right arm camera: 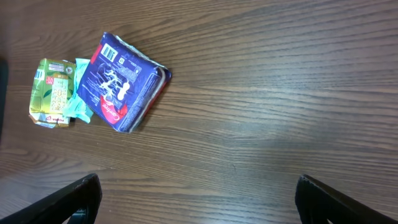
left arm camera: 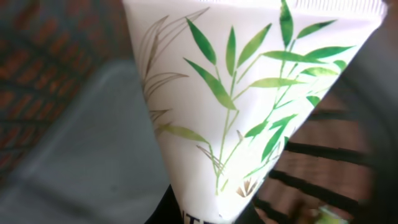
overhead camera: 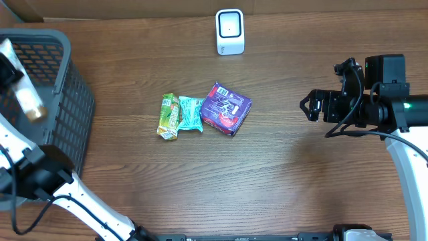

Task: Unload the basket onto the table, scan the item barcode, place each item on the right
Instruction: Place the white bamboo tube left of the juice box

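A: Pincer on the left (overhead camera: 13, 77) is clamped tight on the white squeeze tube printed with green bamboo leaves (left arm camera: 249, 93), above the grey mesh basket (overhead camera: 67, 80).

B: Light, soft, likely slick; hold its stiffer end. Right pincer (overhead camera: 307, 106) gapes, empty.

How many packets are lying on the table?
3, touching in a row: green packet on the left, teal packet in the middle, purple pack on the right. A white tube is held over the basket, which may hide more.
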You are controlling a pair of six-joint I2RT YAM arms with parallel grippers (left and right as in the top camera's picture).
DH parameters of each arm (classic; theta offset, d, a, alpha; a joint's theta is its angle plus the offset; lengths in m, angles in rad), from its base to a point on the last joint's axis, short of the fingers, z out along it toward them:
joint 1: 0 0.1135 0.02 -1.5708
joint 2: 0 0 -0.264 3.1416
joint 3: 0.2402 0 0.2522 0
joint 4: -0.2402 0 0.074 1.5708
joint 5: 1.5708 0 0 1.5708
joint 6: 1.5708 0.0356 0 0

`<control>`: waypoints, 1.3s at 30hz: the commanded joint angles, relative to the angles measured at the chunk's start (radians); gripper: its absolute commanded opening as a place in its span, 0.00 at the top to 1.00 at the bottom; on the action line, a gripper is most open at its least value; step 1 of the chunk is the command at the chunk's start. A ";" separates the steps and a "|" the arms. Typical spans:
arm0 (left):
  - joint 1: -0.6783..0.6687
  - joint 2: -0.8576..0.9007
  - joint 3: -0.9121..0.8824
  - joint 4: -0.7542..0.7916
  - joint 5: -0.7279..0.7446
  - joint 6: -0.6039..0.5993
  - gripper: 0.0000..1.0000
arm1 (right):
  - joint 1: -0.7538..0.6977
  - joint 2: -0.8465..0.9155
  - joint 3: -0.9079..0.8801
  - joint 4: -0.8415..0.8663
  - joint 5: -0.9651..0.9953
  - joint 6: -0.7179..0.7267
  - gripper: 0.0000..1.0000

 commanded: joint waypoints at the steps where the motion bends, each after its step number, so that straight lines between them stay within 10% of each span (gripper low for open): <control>1: -0.033 -0.048 0.223 -0.056 0.114 -0.046 0.96 | 0.001 -0.001 -0.006 0.007 0.006 0.003 0.00; 17: -0.498 -0.232 0.260 -0.085 0.102 0.081 0.96 | 0.001 -0.001 -0.006 0.016 0.006 0.003 0.00; 25: -0.729 -0.228 -0.157 -0.085 0.074 0.126 0.96 | 0.001 -0.001 -0.006 0.006 0.006 0.003 0.00; 39: -0.633 -0.228 -0.917 0.261 -0.050 0.116 0.96 | 0.001 -0.001 -0.006 0.014 0.006 0.003 0.00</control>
